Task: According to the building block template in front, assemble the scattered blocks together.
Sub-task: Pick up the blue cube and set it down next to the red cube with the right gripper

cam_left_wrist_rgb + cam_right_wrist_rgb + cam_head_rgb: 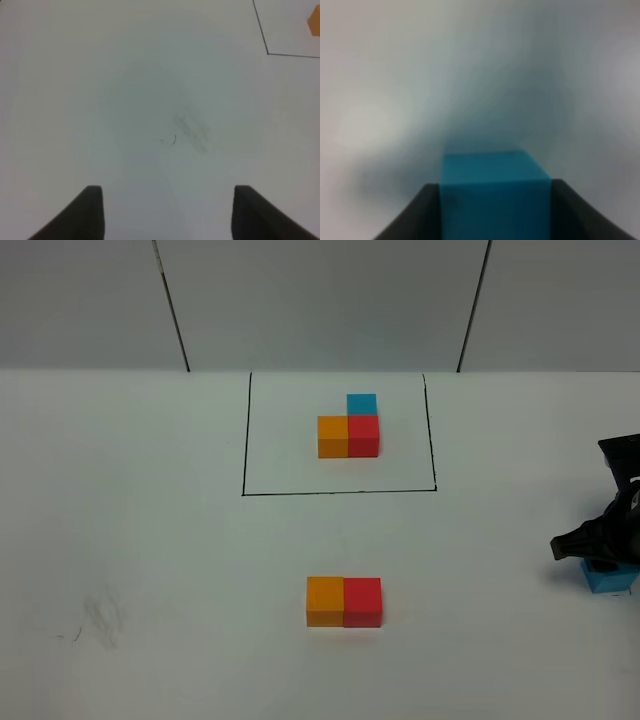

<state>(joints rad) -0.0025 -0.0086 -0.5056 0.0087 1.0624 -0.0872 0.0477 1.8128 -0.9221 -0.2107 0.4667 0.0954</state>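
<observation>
The building block template (348,427) is an orange, red and blue L inside a black-line rectangle at the back. The loose orange cube (325,601) and the loose red cube (362,601) sit side by side, touching, at the front middle. The loose light blue cube (611,578) is at the far right edge. My right gripper (598,552) is over it. In the right wrist view the fingers (420,215) press both sides of the blue cube (495,190). My left gripper (167,215) is open and empty over bare table, out of the exterior view.
Faint pencil smudges (100,620) mark the white table at the front left. The frame's corner line (267,52) and an edge of the template's orange cube (315,22) show in the left wrist view. A grey panelled wall (320,300) stands behind the table.
</observation>
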